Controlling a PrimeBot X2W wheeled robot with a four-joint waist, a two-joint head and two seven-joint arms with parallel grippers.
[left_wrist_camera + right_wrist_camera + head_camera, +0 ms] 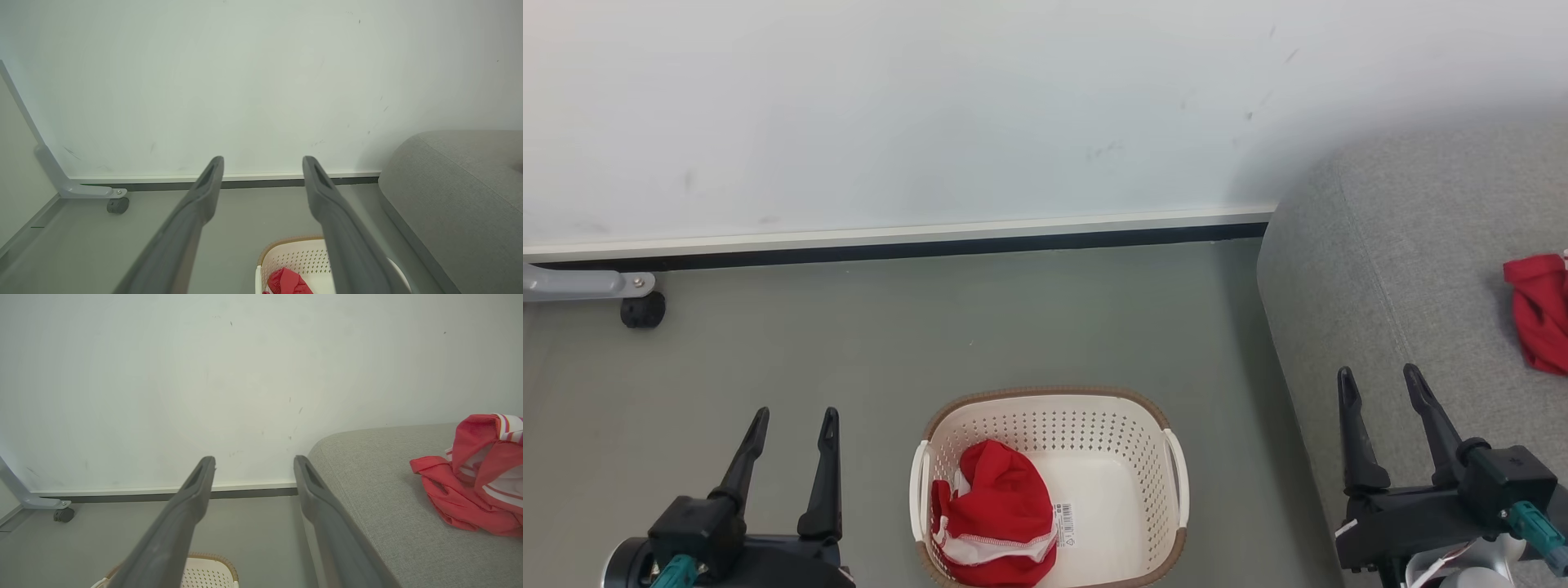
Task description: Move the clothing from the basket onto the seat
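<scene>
A red garment with white trim (995, 516) lies crumpled in the left half of the cream basket (1094, 425), which stands on the grey floor; the same clothing (288, 282) and basket (296, 255) show low in the left wrist view. A second red garment (1539, 312) rests on the grey seat (1388, 269), also seen from the right wrist as clothing (474, 482) on the seat (376, 477). My left gripper (795, 418) hangs open to the basket's left. My right gripper (1379, 377) stands open over the seat's front edge. Both hold nothing.
A white wall with a dark baseboard (931, 245) runs behind. A grey metal leg with a black caster (642, 309) stands at the far left. Bare grey floor (1013, 327) lies between wall and basket. The basket rim (212, 559) shows low in the right wrist view.
</scene>
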